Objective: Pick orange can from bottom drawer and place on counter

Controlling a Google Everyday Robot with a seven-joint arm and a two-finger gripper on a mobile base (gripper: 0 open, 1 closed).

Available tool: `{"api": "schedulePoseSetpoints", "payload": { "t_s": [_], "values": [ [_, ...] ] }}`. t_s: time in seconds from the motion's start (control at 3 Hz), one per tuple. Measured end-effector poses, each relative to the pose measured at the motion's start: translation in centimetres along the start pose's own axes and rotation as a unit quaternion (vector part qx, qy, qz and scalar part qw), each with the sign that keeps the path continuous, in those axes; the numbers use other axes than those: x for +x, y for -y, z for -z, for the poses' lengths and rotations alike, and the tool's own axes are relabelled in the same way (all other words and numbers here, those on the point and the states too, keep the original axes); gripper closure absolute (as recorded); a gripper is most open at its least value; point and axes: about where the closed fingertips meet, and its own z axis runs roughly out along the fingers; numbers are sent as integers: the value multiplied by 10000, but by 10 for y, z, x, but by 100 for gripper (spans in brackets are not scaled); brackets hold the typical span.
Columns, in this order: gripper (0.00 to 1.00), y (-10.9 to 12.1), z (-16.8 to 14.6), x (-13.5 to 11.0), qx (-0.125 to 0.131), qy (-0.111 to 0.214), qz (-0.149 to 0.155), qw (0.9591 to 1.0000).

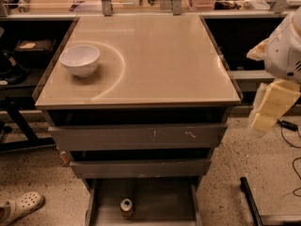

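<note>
Approach step only, with the orange can upright in the open bottom drawer and the gripper, fully open, seemingly raised right of the counter; next, a low reach down.

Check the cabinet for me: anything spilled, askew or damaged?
Only pale scratch marks on the top grey drawer front. The small orange-brown can stands upright in the shallow grey bottom drawer, nothing spilled. The cream gripper hangs right of the glossy beige counter, apart from it.
</note>
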Motion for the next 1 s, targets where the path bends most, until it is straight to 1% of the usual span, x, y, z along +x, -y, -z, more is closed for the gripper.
{"api": "schedulePoseSetpoints", "payload": {
  "t_s": [0.33,0.67,1.0],
  "values": [
    [0,-34,-50,-21,-280,281,328,9987],
    [0,-63,-120,-41,-544,433,687,9952],
    [0,-78,-183,-49,-588,358,781,9946]
  ]
}}
